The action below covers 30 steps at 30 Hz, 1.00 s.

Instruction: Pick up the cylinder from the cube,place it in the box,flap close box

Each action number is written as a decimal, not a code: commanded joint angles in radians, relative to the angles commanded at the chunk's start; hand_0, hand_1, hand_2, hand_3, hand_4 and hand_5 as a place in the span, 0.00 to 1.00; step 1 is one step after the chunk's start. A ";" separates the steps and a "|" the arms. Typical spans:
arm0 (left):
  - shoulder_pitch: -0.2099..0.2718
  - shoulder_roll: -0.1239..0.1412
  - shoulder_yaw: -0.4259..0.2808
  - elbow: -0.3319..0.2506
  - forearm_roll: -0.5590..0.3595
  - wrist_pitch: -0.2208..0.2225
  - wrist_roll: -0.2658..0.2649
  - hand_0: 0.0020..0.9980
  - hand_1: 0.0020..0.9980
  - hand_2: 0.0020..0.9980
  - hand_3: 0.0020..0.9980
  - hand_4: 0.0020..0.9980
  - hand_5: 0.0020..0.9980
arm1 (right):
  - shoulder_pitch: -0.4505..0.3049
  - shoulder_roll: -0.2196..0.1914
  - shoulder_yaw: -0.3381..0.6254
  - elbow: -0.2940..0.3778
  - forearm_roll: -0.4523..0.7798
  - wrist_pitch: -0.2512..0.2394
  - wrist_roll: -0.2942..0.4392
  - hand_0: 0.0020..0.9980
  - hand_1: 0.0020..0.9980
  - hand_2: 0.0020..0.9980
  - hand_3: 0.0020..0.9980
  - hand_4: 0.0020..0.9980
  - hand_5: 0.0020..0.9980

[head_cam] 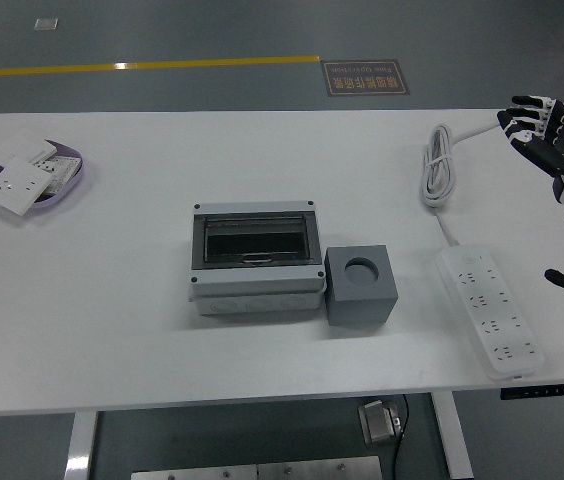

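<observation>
A grey cube (361,285) with a round hole in its top stands near the table's middle. The hole looks dark and I see no cylinder standing out of it. A grey box (256,258) with a dark see-through flap lying flat over it sits touching the cube's left side. My right hand (542,135) hovers at the table's far right edge, fingers spread and empty, well away from cube and box. My left arm does not show.
A white power strip (489,309) lies right of the cube, its coiled cable (438,165) behind it. A purple dish (57,170) with white switch plates (12,186) sits at the far left.
</observation>
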 joint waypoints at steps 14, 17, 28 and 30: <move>-0.001 -0.001 0.016 0.001 -0.021 0.000 0.000 0.57 0.61 0.58 0.60 0.71 0.21 | -0.008 0.005 0.018 -0.005 0.019 -0.003 0.011 0.71 0.65 0.66 0.66 0.75 0.28; -0.003 0.001 0.014 0.000 -0.022 0.001 -0.001 0.57 0.61 0.58 0.60 0.71 0.21 | -0.014 0.004 0.021 -0.008 0.029 -0.003 0.014 0.71 0.65 0.66 0.66 0.75 0.28; 0.002 -0.005 0.050 0.001 -0.061 0.000 -0.003 0.57 0.61 0.58 0.60 0.71 0.21 | -0.014 0.010 0.019 -0.009 0.047 -0.002 0.019 0.71 0.64 0.66 0.66 0.75 0.27; 0.003 -0.003 0.052 0.002 -0.063 0.001 -0.003 0.57 0.61 0.58 0.60 0.71 0.21 | -0.013 0.010 0.017 -0.011 0.048 -0.002 0.019 0.71 0.64 0.66 0.66 0.75 0.27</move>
